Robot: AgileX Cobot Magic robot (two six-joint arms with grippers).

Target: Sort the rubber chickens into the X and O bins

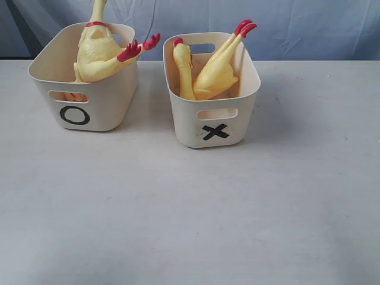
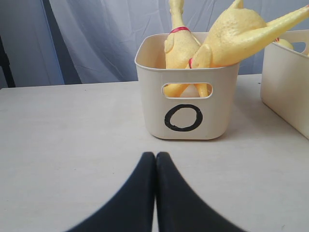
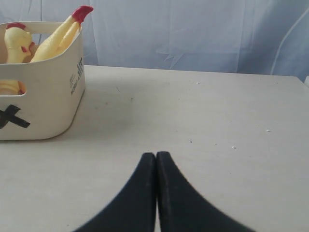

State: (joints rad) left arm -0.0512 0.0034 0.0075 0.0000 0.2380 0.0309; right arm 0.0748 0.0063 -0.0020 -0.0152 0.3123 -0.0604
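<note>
Pale table (image 1: 190, 225) held the O bin (image 1: 104, 101) and X bin (image 1: 185, 119), rubber chickens (image 1: 98, 53) seemingly all inside, so the left gripper (image 2: 155, 157) and right gripper (image 3: 155, 157), closed and empty, had only to rest clear of them.

Bright even light, soft shadows, sharp

Pale, slightly scuffed surface (image 1: 190, 225); a few tiny specks (image 3: 233, 147) on it; wrinkly light-blue cloth backdrop (image 1: 314, 24) hanging along the far edge
</note>
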